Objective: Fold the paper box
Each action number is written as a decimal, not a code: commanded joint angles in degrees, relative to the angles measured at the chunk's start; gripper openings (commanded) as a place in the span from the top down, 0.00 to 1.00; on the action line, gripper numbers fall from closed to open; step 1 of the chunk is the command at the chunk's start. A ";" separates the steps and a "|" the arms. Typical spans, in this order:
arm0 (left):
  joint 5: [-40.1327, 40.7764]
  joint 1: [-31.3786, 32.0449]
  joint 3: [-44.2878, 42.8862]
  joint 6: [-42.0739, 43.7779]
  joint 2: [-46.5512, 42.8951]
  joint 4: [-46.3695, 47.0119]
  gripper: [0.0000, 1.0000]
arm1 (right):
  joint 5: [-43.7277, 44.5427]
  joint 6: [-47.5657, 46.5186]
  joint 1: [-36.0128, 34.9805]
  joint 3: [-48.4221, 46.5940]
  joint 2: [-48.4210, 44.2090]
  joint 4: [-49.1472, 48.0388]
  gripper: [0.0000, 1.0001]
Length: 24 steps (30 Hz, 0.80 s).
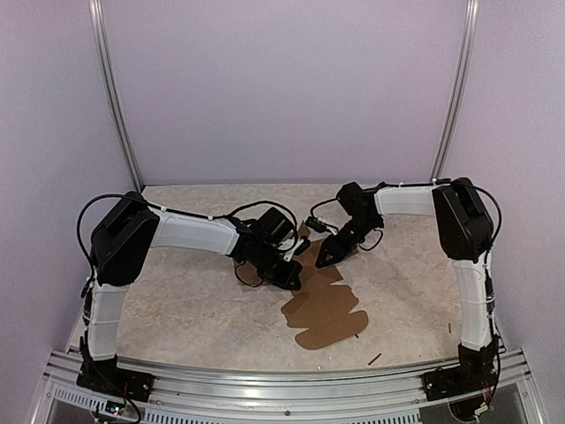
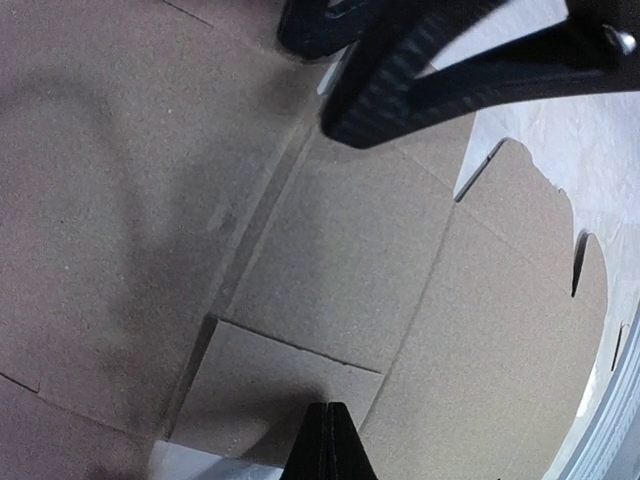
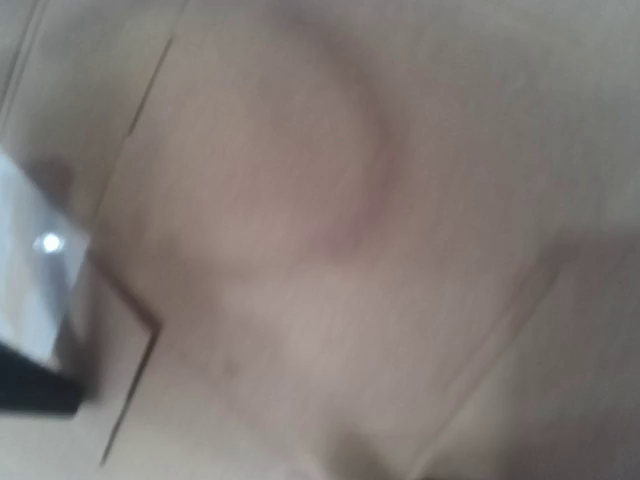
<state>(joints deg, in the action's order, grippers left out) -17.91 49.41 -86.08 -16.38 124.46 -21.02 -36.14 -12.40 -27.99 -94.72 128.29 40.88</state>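
You have the paper box [image 1: 322, 311] lying as a flat die-cut cardboard sheet in the middle of the table [image 1: 194, 309], with its far part tucked under both tools. Its near edge stops short of the aluminium rail [image 1: 291, 384]. A thin dark stick [image 1: 375, 359] lies apart from its near right corner.

Your left gripper [image 1: 290, 276] sits low over the sheet's left side. In the left wrist view its fingertips [image 2: 325, 440] are pressed together, with no gap, over a creased flap. No cardboard is visible between them.

Your right gripper [image 1: 327, 256] sits just beside it over the sheet's far end, and the two tools nearly meet. From the left wrist its black fingers [image 2: 420, 80] cross the top of the frame, close above the sheet [image 2: 330, 270]. You cannot tell whether they are apart or together. The right wrist view is badly blurred, showing only cardboard [image 3: 350, 250], and a shiny grey and black piece at its left edge that may be a finger.

On the sheet's right edge, notches and slits are cut in against the pale tabletop. There is bare table to the left of the sheet, to its right as far as the right arm, and behind the tools towards the back wall.
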 commanded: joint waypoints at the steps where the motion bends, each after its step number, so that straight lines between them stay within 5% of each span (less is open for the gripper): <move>1: 0.82 -0.73 1.04 0.30 3.43 -3.07 1.00 | 2.25 -0.08 0.73 2.92 -5.69 5.09 0.62; 9: 0.53 -0.85 1.62 0.12 3.46 -3.01 1.00 | 4.78 2.16 1.71 10.72 -8.79 4.46 0.52; 24: 0.17 -0.73 2.06 -0.21 3.06 -2.90 1.00 | 11.84 4.91 1.69 8.54 -6.93 3.93 0.48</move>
<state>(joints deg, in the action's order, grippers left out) -19.18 48.88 -85.95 -16.43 124.57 -20.62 -30.06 -8.75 -26.59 -85.93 120.90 44.66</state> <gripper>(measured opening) 0.008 0.511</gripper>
